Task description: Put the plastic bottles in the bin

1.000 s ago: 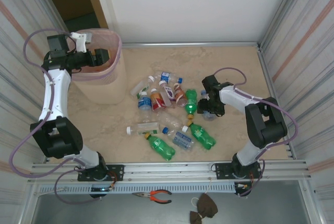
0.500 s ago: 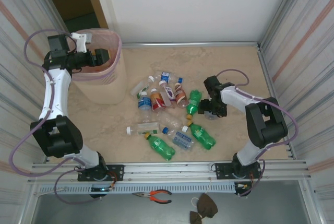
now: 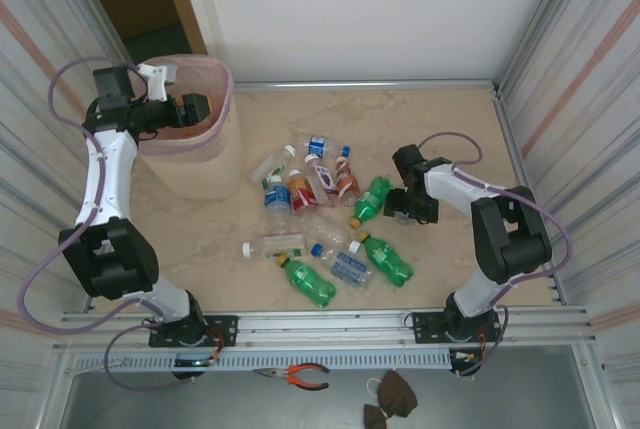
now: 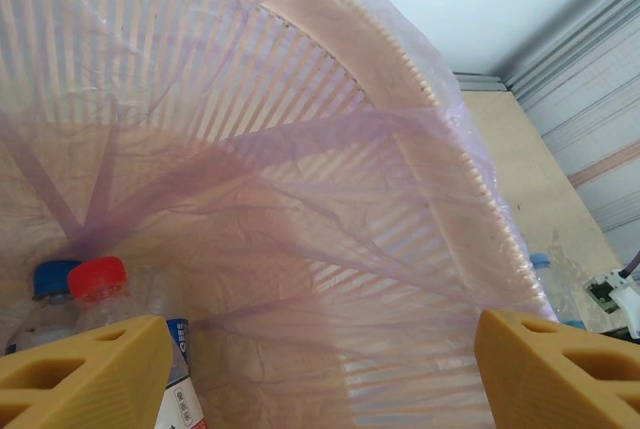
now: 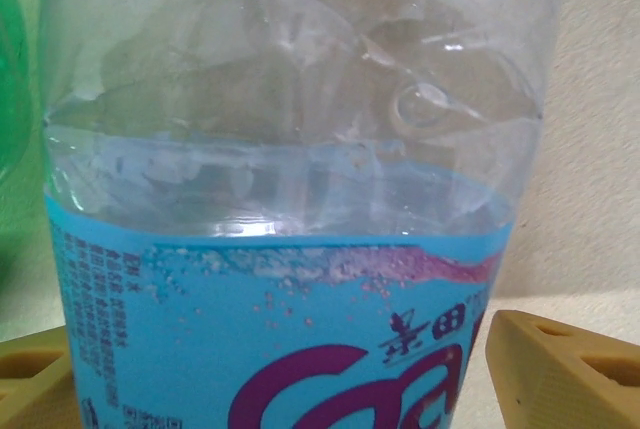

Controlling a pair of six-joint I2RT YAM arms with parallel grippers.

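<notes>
Plastic bottles lie scattered on their sides in the middle of the table, well apart from the bin at the far left. Most are clear, with blue, red or orange labels and white or blue caps. Three are green with yellow caps, one just beside the right gripper and two nearer the arm bases.

From the right wrist we see a clear, crumpled bottle with a bright blue label sitting between the yellow fingers. They stand spread to either side of it, and a sliver of table shows beside one finger, so we see the gripper as released, not clamped.

We see two more bottles already down inside the bin, one with a red cap and one with a blue cap. The bin has a pink slatted upper wall, a beige lower body and a thin plastic liner. The left gripper hangs over its mouth, fingers wide apart and empty.
</notes>
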